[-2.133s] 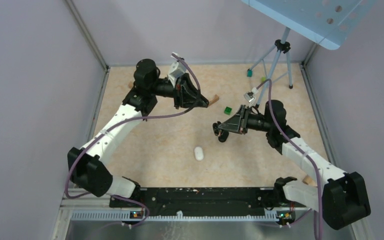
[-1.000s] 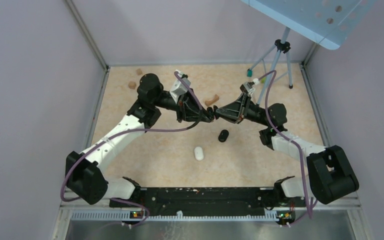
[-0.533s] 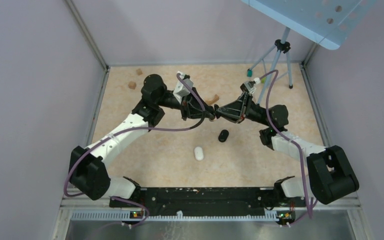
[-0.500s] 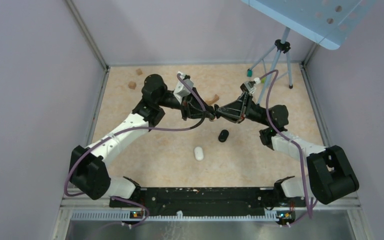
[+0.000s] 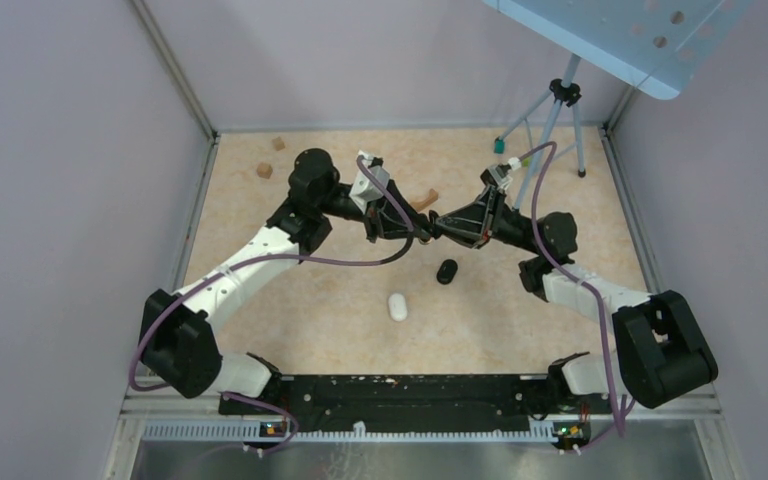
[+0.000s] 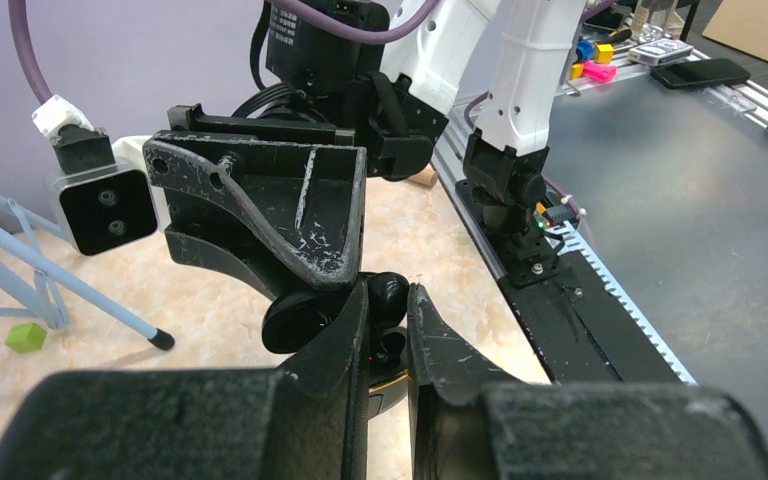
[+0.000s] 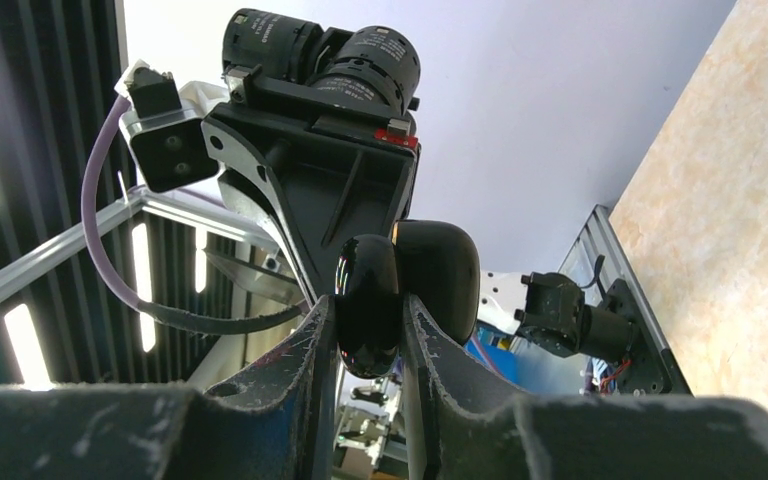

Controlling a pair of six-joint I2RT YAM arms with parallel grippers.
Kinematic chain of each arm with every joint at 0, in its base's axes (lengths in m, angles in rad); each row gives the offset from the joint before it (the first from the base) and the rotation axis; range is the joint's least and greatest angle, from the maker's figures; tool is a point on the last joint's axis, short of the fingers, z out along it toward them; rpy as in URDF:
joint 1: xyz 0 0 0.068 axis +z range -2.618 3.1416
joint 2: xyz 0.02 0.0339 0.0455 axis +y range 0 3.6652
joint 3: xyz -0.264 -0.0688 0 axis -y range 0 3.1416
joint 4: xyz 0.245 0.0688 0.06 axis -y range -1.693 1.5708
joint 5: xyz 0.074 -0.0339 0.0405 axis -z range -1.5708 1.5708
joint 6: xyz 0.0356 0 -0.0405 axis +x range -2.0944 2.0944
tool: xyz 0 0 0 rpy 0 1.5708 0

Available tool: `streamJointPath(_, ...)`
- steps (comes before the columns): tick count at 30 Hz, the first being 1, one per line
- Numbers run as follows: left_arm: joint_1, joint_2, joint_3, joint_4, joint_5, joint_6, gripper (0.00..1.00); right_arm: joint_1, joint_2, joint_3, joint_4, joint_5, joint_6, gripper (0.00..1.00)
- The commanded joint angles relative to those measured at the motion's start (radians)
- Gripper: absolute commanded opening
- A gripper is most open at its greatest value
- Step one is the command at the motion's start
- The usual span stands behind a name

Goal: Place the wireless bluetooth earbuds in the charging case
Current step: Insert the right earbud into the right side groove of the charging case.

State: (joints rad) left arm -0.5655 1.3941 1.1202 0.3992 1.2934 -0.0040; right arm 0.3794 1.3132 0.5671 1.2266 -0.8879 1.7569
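The right tool (image 7: 368, 303), of scuffed black plastic, is clenched on the glossy, rounded black charging case (image 7: 435, 268), held aloft over mid-bench. The left tool (image 6: 388, 292) pinches a small dark rounded earbud (image 6: 388, 300) right beside it. On the speckled beige bench (image 5: 300, 300) lie a black lump (image 5: 447, 271) and a smooth white oval (image 5: 397, 306). Pale lilac walls (image 5: 80, 200) enclose it, and a tripod (image 5: 560, 110) stands far right.
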Motion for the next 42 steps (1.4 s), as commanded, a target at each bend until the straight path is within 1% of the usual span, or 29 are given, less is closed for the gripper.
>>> streamJointPath(1,0.005,-0.02,0.007,-0.073,0.003,0.06,0.0,0.01,-0.008,0.004,0.105,0.012,0.019,0.0)
streamJointPath(7,0.007,-0.05,-0.001,-0.078,-0.031,0.062,0.0,0.01,-0.011,-0.005,0.112,0.02,0.021,0.0)
streamJointPath(15,0.015,-0.066,-0.006,-0.076,-0.028,0.047,0.0,0.01,-0.032,-0.023,0.089,0.034,0.0,0.0)
streamJointPath(19,0.018,-0.08,-0.004,-0.042,-0.028,0.022,0.0,0.011,-0.033,-0.034,0.092,0.032,0.0,0.0)
streamJointPath(22,0.018,-0.084,0.0,-0.036,-0.024,0.015,0.0,0.011,-0.033,-0.038,0.095,0.033,0.0,0.0)
streamJointPath(26,0.019,-0.07,0.014,-0.068,0.01,0.034,0.0,0.011,-0.037,-0.042,0.094,0.035,-0.001,0.0)
streamJointPath(32,0.015,-0.048,0.023,-0.079,0.056,0.017,0.0,0.011,-0.044,-0.042,0.093,0.033,0.001,0.0)
streamJointPath(37,0.01,-0.056,0.029,-0.094,0.05,0.043,0.0,0.011,-0.045,-0.038,0.091,0.028,0.0,0.0)
streamJointPath(42,0.006,-0.038,0.029,-0.089,0.047,0.031,0.0,0.01,-0.046,-0.038,0.1,0.027,0.003,0.0)
